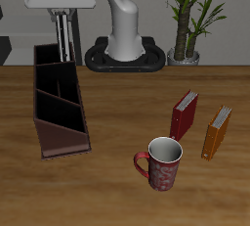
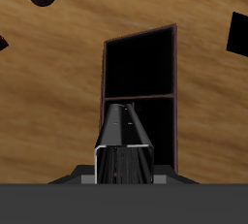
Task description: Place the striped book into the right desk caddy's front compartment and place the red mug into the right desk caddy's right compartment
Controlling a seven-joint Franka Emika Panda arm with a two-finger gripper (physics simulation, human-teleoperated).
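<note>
The dark red speckled mug [image 1: 162, 162] stood untouched; the gripper [image 1: 63, 42] clamped the grey-black striped book [image 2: 125, 143] above the maroon caddy [image 1: 59, 113], risking hitting a divider.

on the table [image 1: 107, 186] stands one desk caddy [image 1: 57, 108], long and dark maroon-brown, with inner dividers. there is one red mug [image 1: 161, 164]. three books show: one plain red book [image 1: 184, 114] and one orange book [image 1: 217, 132], both upright near the mug, and one striped book [image 2: 126, 143], seen above the caddy. one potted plant [image 1: 190, 15] stands at the back.
</note>
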